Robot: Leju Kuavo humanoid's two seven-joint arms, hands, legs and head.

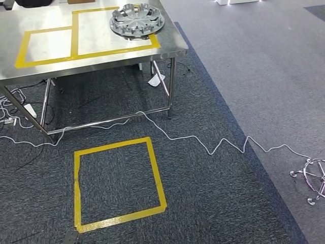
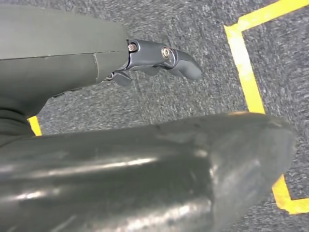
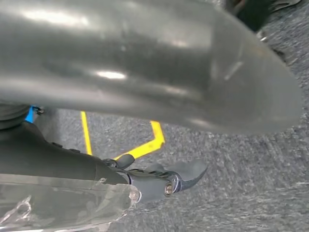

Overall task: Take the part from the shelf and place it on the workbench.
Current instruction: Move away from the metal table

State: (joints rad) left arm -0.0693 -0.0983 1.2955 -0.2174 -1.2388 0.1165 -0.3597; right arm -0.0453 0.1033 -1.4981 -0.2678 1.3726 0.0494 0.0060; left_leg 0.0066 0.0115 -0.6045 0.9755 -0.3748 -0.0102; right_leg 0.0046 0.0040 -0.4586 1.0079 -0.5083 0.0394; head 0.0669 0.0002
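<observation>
The part (image 1: 136,20), a round silver wheel cover with spokes, lies flat on the steel workbench (image 1: 45,66), on the right-hand yellow taped rectangle near the bench's right end. My left hand (image 2: 160,58) hangs over the grey carpet with its fingers stretched out and nothing in it. My right hand (image 3: 171,179) also hangs over the carpet, fingers straight and thumb apart, holding nothing. A glossy clear surface (image 3: 54,203) lies against its wrist side; I cannot tell what it is.
A yellow taped square (image 1: 111,146) marks the carpet in front of the bench. A white cable (image 1: 184,137) snakes across the floor between the bench legs and the square. A chrome chair base (image 1: 312,178) stands at the far right. More cables lie under the bench's left end.
</observation>
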